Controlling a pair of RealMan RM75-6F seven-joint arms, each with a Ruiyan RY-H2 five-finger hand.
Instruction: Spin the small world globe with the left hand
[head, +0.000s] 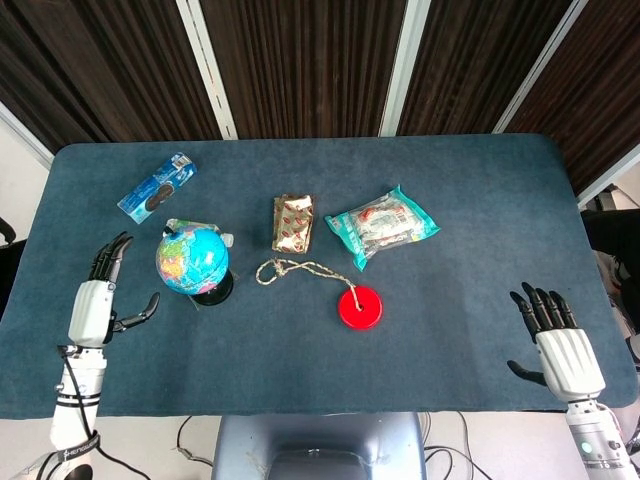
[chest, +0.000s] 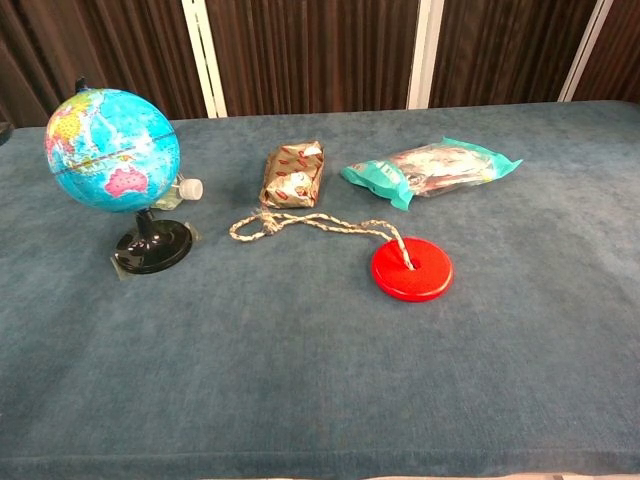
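Note:
The small blue globe (head: 192, 259) stands upright on a black round base (head: 213, 290) at the left of the table; the chest view shows the globe (chest: 112, 150) on its base (chest: 152, 246). My left hand (head: 96, 302) hovers over the table's left part, fingers spread, empty, a short way left of the globe and not touching it. At the front right edge, my right hand (head: 560, 350) is also spread and empty. Only a fingertip of my left hand shows in the chest view, at the left edge.
Beside the globe lies a red disc (head: 360, 306) on a rope (head: 300, 270). A gold snack packet (head: 293, 222), a teal bag (head: 381, 224) and a blue biscuit pack (head: 157, 186) lie further back. A small bottle (chest: 186, 188) sits behind the globe.

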